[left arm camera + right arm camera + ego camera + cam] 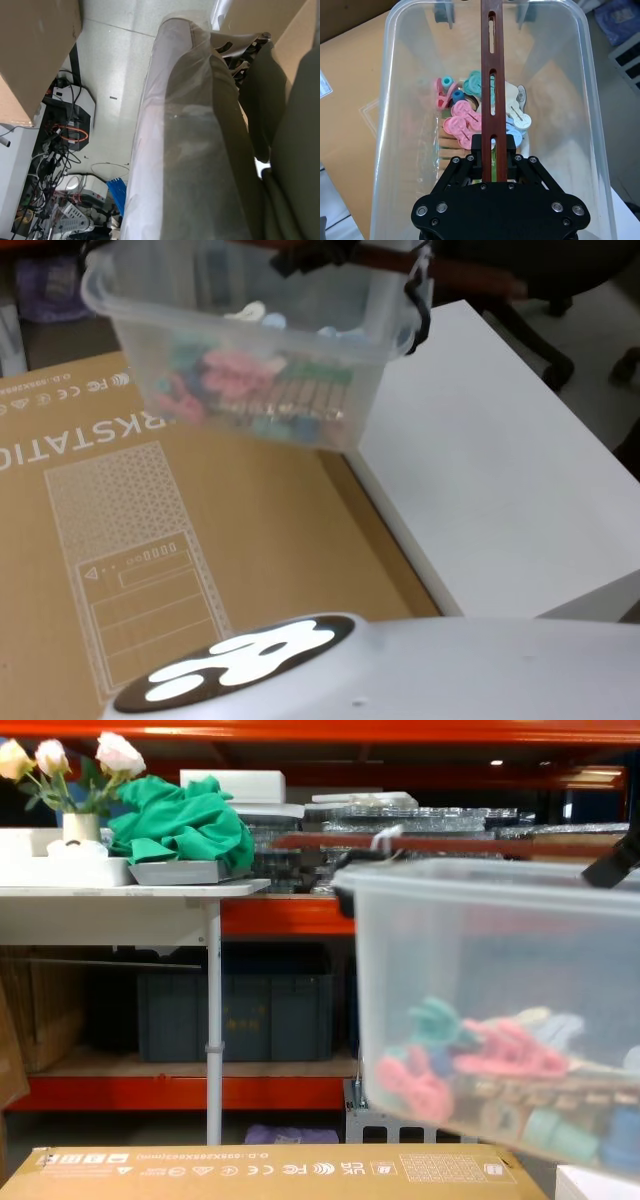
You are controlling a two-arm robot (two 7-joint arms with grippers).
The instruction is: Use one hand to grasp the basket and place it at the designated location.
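Orange shelving [290, 915] is recorded behind and a white table [500, 490] beside a cardboard box [250, 540] below the basket [250, 330], which is held aloft over the box's far end. Its reddish-brown handle [492, 75] is clamped between the jaws of the right gripper [493, 150], coloured clips [462, 122] lying inside.

hand [494, 150] clamps handle [493, 85] | basket [410, 65] | clips [465, 120] inside

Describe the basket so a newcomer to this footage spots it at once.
Start at the big brown cardboard box beside the white table. Above their seam hangs the basket, a translucent plastic tub of pastel clips. Its reddish-brown bar handle, clamped by the right gripper, sets it apart from the dark crates behind.
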